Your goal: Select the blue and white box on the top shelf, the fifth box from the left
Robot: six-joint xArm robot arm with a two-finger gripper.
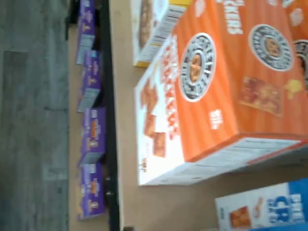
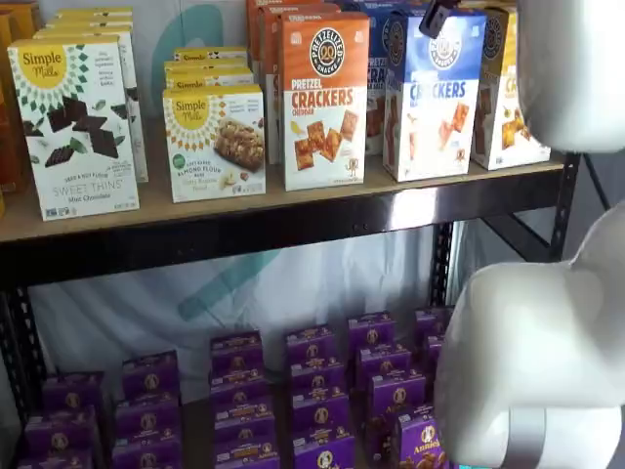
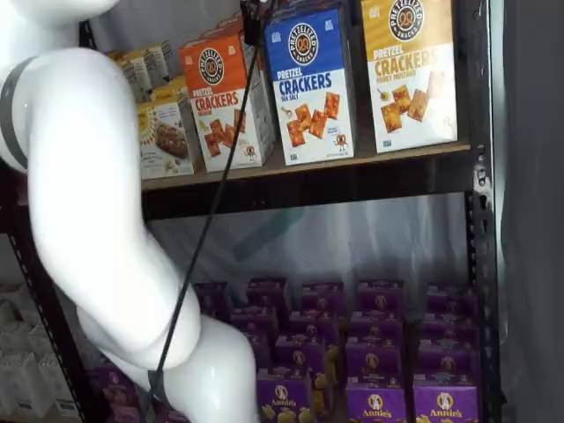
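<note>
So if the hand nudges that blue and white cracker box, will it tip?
Probably yes: the blue and white box stands tall and upright on the top shelf, so a high push could topple it backward. Being cardboard, it should hold its shape under a gentle squeeze. The orange box stands close beside it.
</note>
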